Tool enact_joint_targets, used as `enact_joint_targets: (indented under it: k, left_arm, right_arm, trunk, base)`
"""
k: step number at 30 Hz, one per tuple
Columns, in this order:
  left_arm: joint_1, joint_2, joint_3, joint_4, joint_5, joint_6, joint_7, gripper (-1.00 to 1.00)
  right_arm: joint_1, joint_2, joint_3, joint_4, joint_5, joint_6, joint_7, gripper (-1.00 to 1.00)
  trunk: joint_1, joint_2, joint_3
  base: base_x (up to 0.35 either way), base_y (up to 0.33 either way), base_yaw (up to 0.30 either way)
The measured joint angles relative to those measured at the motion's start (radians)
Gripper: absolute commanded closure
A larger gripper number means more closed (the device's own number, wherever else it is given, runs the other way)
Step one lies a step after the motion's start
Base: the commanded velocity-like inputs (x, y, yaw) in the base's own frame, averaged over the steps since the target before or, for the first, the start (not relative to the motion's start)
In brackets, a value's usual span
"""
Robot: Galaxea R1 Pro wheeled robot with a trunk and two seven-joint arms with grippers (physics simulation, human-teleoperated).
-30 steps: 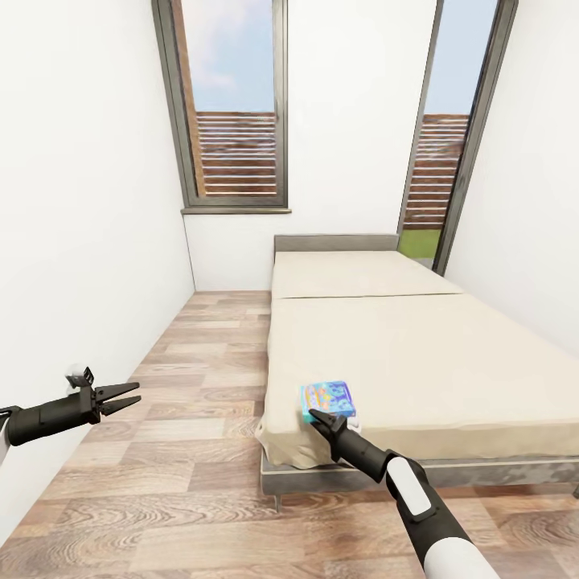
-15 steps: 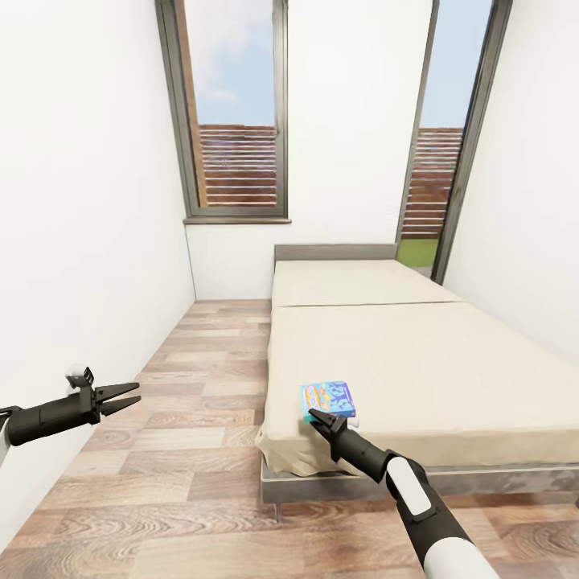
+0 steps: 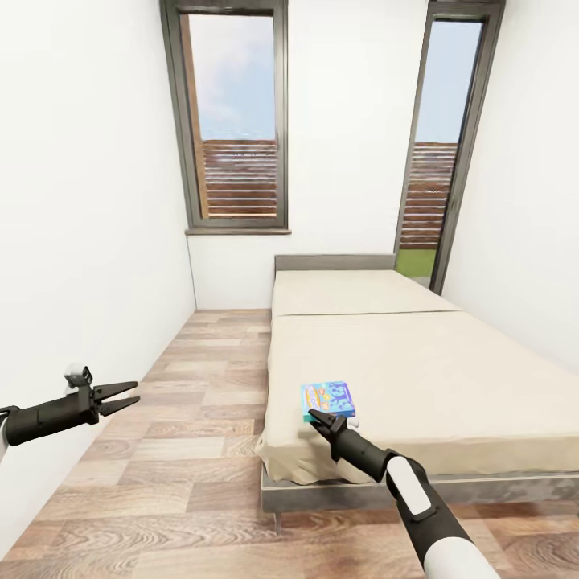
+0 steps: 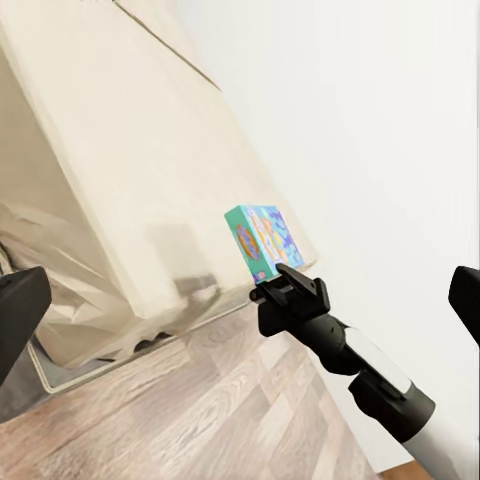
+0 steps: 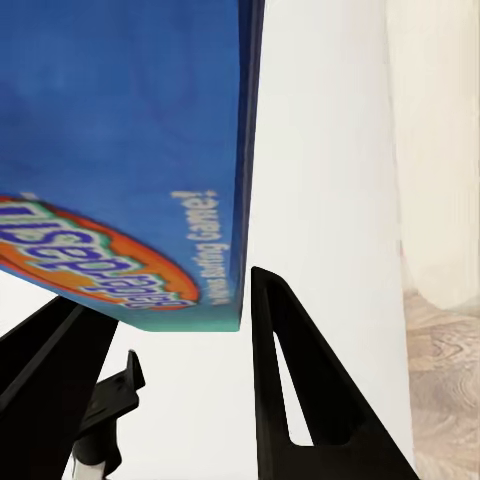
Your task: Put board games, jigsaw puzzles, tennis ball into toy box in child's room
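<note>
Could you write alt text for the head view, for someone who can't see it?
The right claw holds a blue board game near the corner of a beige bed. The left claw hangs open over wood flooring.

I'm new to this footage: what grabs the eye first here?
A bright blue board game is held above the near corner of the beige bed. The right gripper holds its near edge, jaws around the box's corner in the wrist view. The left gripper hangs open over the wood floor.
</note>
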Motion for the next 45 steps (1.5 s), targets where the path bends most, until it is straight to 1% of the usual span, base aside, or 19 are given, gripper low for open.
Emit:
enact_joint_targets:
  k: [4,8,9,15,17,19,22,24,26,32,42,45]
  left_arm:
    - [-0.001,0.001,-0.001,0.000,-0.001,0.007,0.000,-1.00]
    - [-0.001,0.001,-0.001,0.000,-0.004,0.010,0.000,-1.00]
    - [-0.001,0.001,-0.001,0.000,-0.004,0.010,0.000,-1.00]
    - [-0.002,0.001,-0.004,0.000,-0.004,0.010,0.000,-1.00]
    - [-0.002,0.001,-0.004,0.000,-0.004,0.010,0.000,-1.00]
    - [-0.002,0.001,-0.005,0.000,-0.004,0.010,0.000,-1.00]
    - [-0.001,0.003,-0.004,0.000,-0.003,0.010,0.000,-1.00]
    - [-0.002,0.005,-0.002,0.000,-0.002,0.010,0.000,-1.00]
    - [-0.002,0.006,-0.001,0.000,-0.002,0.010,0.000,-1.00]
    - [-0.001,0.006,-0.001,0.000,-0.002,0.010,0.000,-1.00]
    - [-0.001,0.004,-0.004,0.000,-0.006,0.012,0.000,-1.00]
    - [-0.001,0.003,-0.007,0.000,-0.006,0.011,0.000,-1.00]
  right_arm:
    - [0.001,-0.005,0.000,-0.008,0.003,-0.004,-0.008,1.00]
    - [0.001,-0.040,0.006,-0.010,0.005,-0.002,-0.008,1.00]
    - [0.001,-0.043,0.009,-0.010,0.004,0.000,-0.007,1.00]
    - [0.001,-0.049,0.014,-0.014,0.006,-0.002,-0.008,1.00]
    - [0.002,-0.050,0.018,-0.035,0.011,-0.002,-0.011,1.00]
    - [0.003,-0.050,0.023,-0.091,0.042,0.001,-0.021,1.00]
    - [0.001,-0.049,0.027,-0.221,0.106,0.017,-0.034,1.00]
    - [0.000,-0.047,0.029,-0.285,0.133,0.040,-0.038,1.00]
    - [0.000,-0.047,0.029,-0.312,0.148,0.059,-0.039,1.00]
    - [0.000,-0.050,0.026,-0.336,0.156,0.075,-0.037,1.00]
    - [0.001,-0.051,0.019,-0.340,0.152,0.079,-0.028,1.00]
    - [0.001,-0.070,0.020,-0.340,0.149,0.078,-0.027,1.00]
  trunk:
    - [-0.015,0.028,0.013]
    - [-0.031,0.056,0.025]
    - [-0.034,0.063,0.028]
    - [-0.057,0.105,0.047]
    - [-0.065,0.119,0.053]
    - [-0.073,0.133,0.060]
    - [-0.084,0.154,0.069]
    - [-0.092,0.168,0.075]
    - [-0.100,0.182,0.082]
    - [-0.123,0.224,0.100]
    - [-0.161,0.294,0.132]
    - [-0.172,0.315,0.141]
  base:
    - [0.000,0.000,0.000]
    - [0.000,0.000,0.000]
    - [0.000,0.000,0.000]
    - [0.000,0.000,0.000]
    - [0.000,0.000,0.000]
    - [0.000,0.000,0.000]
    - [0.000,0.000,0.000]
    - [0.000,0.000,0.000]
    - [0.000,0.000,0.000]
    - [0.000,0.000,0.000]
    - [0.000,0.000,0.000]
    - [0.000,0.000,0.000]
